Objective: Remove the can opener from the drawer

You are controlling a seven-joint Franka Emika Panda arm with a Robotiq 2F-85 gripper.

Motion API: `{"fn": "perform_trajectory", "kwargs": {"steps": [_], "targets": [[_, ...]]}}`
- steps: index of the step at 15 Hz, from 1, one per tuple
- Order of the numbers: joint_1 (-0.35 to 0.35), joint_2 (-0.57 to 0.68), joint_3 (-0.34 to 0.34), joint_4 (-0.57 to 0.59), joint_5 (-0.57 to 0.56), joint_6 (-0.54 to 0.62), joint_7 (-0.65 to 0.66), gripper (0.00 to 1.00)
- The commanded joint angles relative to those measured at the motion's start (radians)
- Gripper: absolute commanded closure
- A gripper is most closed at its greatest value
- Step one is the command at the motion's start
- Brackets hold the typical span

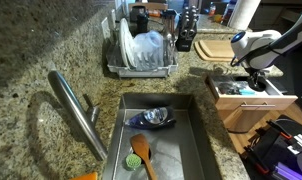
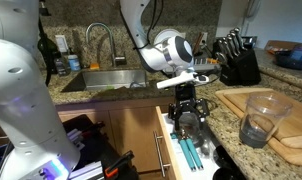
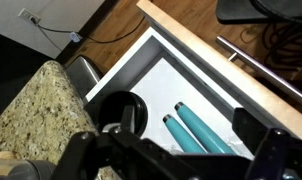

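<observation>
Claw: my gripper (image 3: 176, 162) hangs low over the open drawer with its jaws spread wide and nothing between them. In the wrist view one finger shows at each lower corner.

Can opener: the can opener (image 3: 201, 135) lies flat on the drawer's white floor, its two teal handles side by side and touching nothing else that I can see.

Bearing from claw: it is almost straight below and a little ahead of the jaws. The near ends of the handles pass out of sight under the gripper body.

Long axis: the handles run roughly parallel to the drawer front, along the drawer's width. In an exterior view the can opener (image 2: 192, 152) points toward the camera from under the gripper (image 2: 188, 112).

Jaw line against axis: my closing line looks nearer to across the handles than along them. I judge no wrist turn is needed before descending, as the fingers will straddle the pair instead of the length.

Dark round shape (image 3: 126, 112): it sits just beside the handles' far ends — I cannot tell whether it is the opener's head or a separate item.

Drawer: the drawer (image 3: 191, 80) stands open, tan front and bar pull (image 3: 261, 65) on the far side.

Beyond: a glass stands beside the cutting board (image 2: 291, 130), well apart from my path.
</observation>
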Motion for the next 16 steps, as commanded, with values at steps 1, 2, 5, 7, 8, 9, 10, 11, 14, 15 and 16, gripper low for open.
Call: {"fn": "perform_trajectory", "kwargs": {"steps": [1,2,5,7,8,9,10,11,14,15,16], "targets": [[-0.018,0.011,0.039,0.016,-0.075,-0.085,-0.119,0.0],[-0.01,0.021,0.049,0.024,-0.095,-0.125,-0.133,0.0],[-0.027,0.007,0.074,0.01,-0.106,-0.14,-0.1,0.0],[-0.023,0.009,0.083,0.01,-0.116,-0.158,-0.101,0.0],[-0.023,0.01,0.084,0.011,-0.117,-0.159,-0.101,0.0],[-0.023,0.01,0.084,0.011,-0.118,-0.16,-0.102,0.0],[-0.023,0.011,0.084,0.011,-0.118,-0.16,-0.102,0.0],[-0.023,0.011,0.084,0.011,-0.118,-0.161,-0.102,0.0],[-0.023,0.011,0.084,0.012,-0.118,-0.161,-0.102,0.0],[-0.023,0.011,0.084,0.012,-0.118,-0.161,-0.103,0.0],[-0.023,0.011,0.084,0.012,-0.118,-0.162,-0.103,0.0]]}}
